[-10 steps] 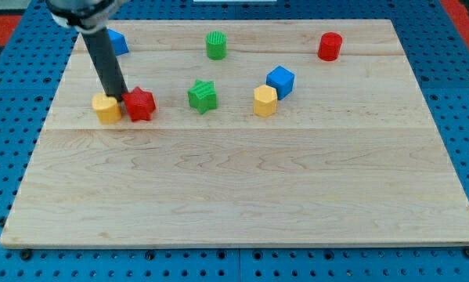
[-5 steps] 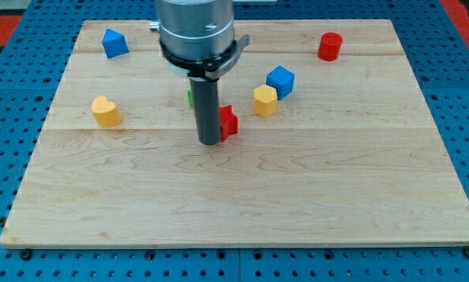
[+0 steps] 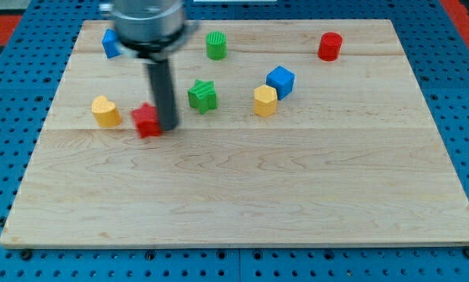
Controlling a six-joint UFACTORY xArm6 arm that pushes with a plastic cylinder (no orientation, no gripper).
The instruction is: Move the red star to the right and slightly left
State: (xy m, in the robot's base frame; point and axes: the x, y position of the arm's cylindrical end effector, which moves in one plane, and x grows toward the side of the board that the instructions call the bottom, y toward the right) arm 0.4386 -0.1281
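The red star [image 3: 146,120] lies on the wooden board [image 3: 242,196] at the view's left-centre, blurred by motion. My tip [image 3: 168,126] stands right against its right side. A yellow heart-shaped block [image 3: 105,111] sits a little to the star's left. A green star [image 3: 203,95] sits up and to the right of my tip.
A blue block [image 3: 110,42] lies at the top left, partly behind the arm. A green cylinder [image 3: 216,45] is at top centre and a red cylinder [image 3: 330,46] at top right. A yellow hexagonal block [image 3: 265,101] touches a blue cube [image 3: 280,81] right of centre.
The red star went right to the board's middle with my tip on its left, then came back left; my tip now stands on its right side.
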